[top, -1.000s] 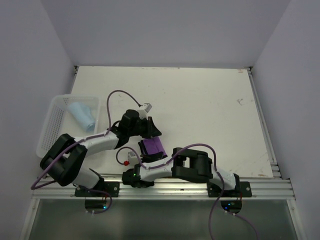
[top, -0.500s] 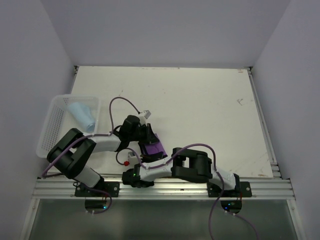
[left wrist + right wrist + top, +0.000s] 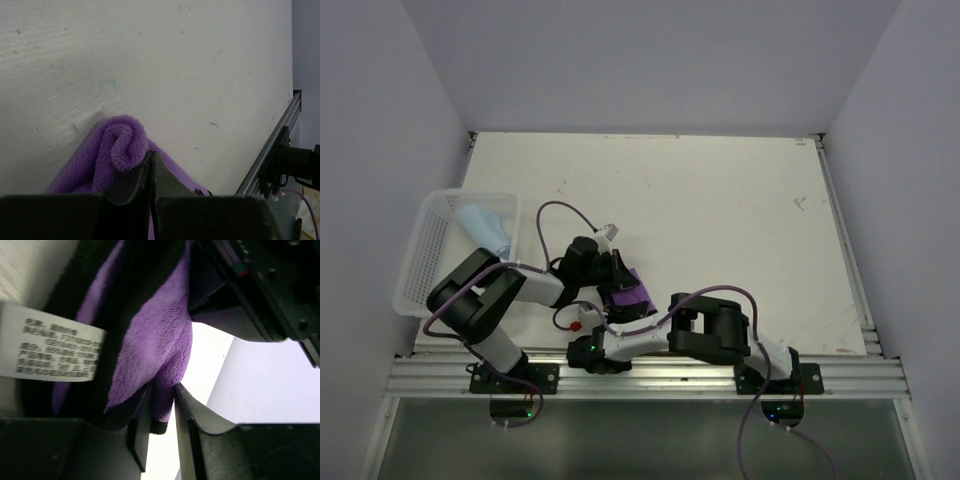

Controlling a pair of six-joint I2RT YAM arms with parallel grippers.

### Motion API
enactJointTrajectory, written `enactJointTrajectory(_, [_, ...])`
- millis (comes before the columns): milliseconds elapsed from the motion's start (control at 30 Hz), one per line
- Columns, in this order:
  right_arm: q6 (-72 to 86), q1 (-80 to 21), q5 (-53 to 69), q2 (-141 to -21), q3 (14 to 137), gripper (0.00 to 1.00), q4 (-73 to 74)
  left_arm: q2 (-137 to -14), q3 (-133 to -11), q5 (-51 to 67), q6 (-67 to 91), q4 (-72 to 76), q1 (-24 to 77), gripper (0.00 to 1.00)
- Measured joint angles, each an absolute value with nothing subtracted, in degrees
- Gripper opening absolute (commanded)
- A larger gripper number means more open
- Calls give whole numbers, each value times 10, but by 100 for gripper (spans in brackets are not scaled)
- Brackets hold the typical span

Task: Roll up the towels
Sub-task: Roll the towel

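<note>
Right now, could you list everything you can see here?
purple and black towel: one, purple and black, near table edge, partly rolled.
tag: one, white, on that towel.
light blue towel: one, light blue, inside the basket.
basket: one, white, table's left edge.
table: one, white, under everything.
left end effector: one, black, shut beside the towel's rolled end.
right end effector: one, black, astride a towel fold.

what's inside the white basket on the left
A light blue towel lies in the white mesh basket. The left arm covers the basket's near right corner, so that corner cannot be seen, nor anything beneath the towel.
</note>
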State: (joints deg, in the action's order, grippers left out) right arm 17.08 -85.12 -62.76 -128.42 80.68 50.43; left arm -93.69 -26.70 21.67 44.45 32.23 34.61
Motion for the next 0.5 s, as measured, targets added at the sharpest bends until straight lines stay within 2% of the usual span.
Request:
enactJointTrajectory(267, [185,-848,-597,-1221,754,40,481,-950,-262,224,459,348,346,3])
enactJointTrajectory(500, [252,-832,-527,-1079,689,45,411,-957,-251,223,460,377,347,2])
